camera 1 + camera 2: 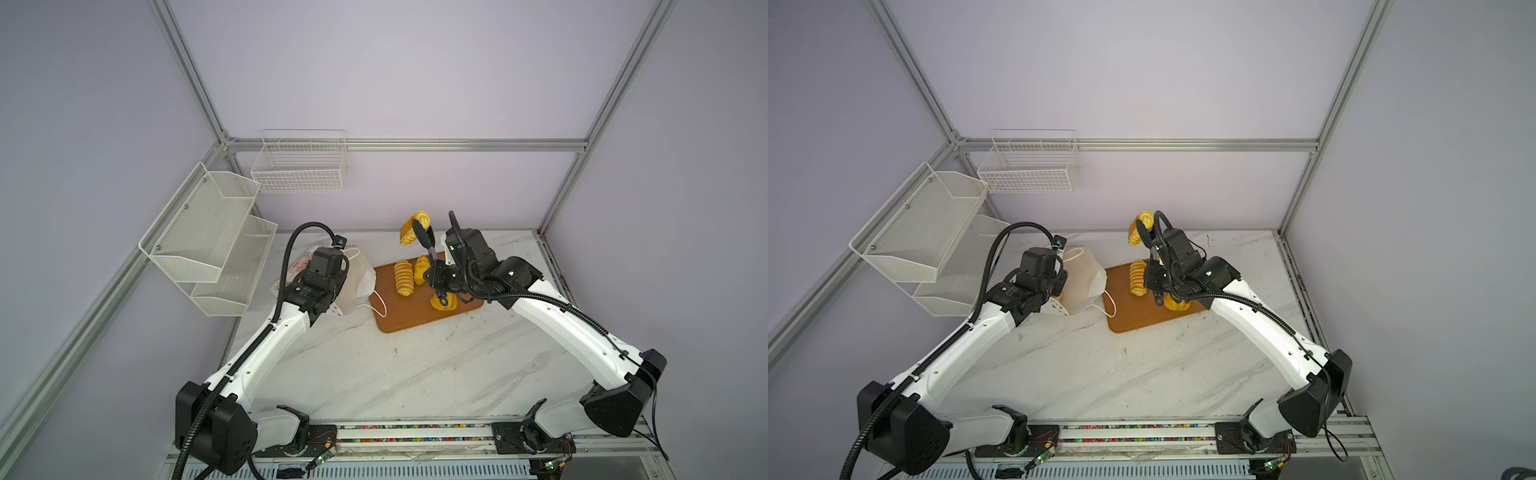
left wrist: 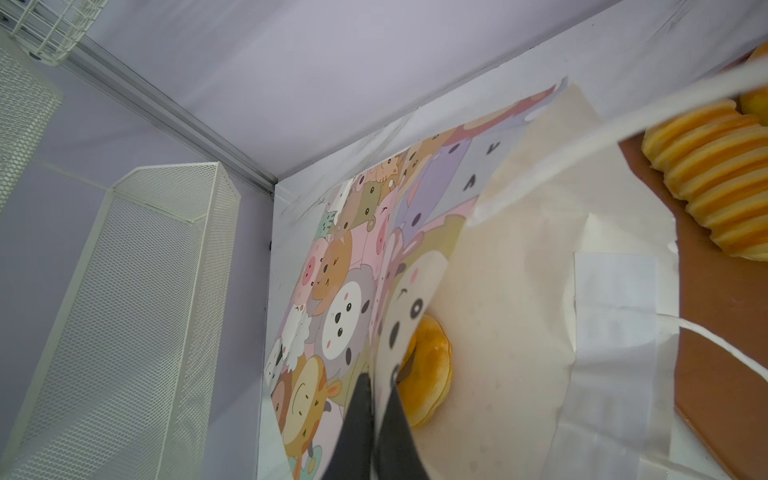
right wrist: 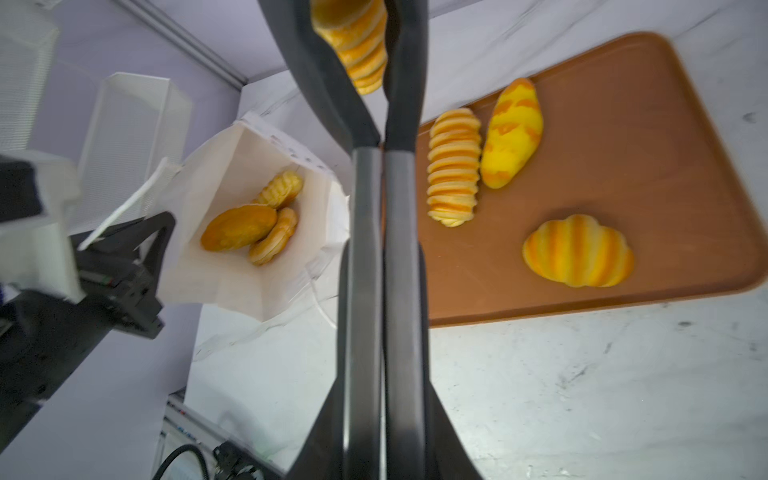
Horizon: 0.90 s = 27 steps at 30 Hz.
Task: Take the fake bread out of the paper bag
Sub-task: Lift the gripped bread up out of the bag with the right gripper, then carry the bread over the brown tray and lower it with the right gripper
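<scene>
In both top views, the right gripper point(image 1: 433, 269) was clamped tight on black tongs point(image 1: 423, 239). The tongs' tips were pinched on a held roll point(image 1: 410, 232), lifted clear of the table at 12 o'clock of the orange-brown tray point(image 1: 395, 322). On that tray lay a long ridged roll point(image 1: 403, 277), a mottled loaf point(image 1: 422, 268) and a scalloped bun point(image 1: 444, 302). The paper bag point(image 1: 360, 282) sat tipped at 9 o'clock of the tray, its mouth turned toward it. The left wrist view showed the left gripper point(image 2: 376, 399) closed flat on the bag's cartoon-printed wall, propping the mouth open, with one golden piece point(image 2: 430, 374) visible inside. The right wrist view looked along the squeezed tongs to the held roll and into the bag, where a brown oval point(image 3: 239, 228), a ridged bun point(image 3: 282, 189) and a flat round piece point(image 3: 274, 237) lay together. By that count, three pieces of the fake bread point(image 3: 455, 166) were in the bag. A fourth was in mid-air, apparently bound for the bag, and three were yet to be fetched.
</scene>
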{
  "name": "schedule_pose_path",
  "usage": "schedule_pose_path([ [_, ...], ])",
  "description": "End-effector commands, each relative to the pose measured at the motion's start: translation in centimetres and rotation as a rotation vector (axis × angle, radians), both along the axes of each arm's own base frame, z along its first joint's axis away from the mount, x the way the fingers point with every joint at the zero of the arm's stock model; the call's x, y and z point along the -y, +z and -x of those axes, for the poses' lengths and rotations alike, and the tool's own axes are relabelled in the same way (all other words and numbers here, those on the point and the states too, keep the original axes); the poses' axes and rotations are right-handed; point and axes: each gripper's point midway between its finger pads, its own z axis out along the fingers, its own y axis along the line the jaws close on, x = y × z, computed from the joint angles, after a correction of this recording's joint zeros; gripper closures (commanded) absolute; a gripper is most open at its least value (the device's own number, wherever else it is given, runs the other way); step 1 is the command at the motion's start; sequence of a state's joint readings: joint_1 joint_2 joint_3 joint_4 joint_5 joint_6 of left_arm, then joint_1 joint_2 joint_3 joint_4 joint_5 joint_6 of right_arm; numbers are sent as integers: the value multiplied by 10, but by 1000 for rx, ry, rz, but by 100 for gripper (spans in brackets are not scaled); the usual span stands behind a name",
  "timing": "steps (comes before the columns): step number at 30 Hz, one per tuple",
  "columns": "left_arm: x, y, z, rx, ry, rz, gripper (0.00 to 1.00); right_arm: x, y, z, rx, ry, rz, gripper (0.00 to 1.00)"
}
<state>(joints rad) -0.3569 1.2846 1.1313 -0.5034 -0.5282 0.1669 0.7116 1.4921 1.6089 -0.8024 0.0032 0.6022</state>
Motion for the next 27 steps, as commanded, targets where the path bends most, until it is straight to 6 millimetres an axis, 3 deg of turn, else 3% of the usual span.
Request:
schedule_pose_path([
  [1, -2, 48, -5, 118, 19, 70, 100, 33, -19, -11, -22, -51, 207, 100],
  [7, -1, 47, -2, 116, 10, 79, 100, 72, -38, -27, -82, -140, 415, 100],
  [14, 2, 44, 2, 112, -9, 94, 100, 103, -60, -35, -168, -207, 540, 100],
  [19, 6, 42, 3, 105, -27, 111, 100, 118, -75, -33, -224, -246, 627, 100],
  [27, 11, 36, 2, 92, -53, 123, 100, 134, -103, -13, -344, -261, 722, 100],
])
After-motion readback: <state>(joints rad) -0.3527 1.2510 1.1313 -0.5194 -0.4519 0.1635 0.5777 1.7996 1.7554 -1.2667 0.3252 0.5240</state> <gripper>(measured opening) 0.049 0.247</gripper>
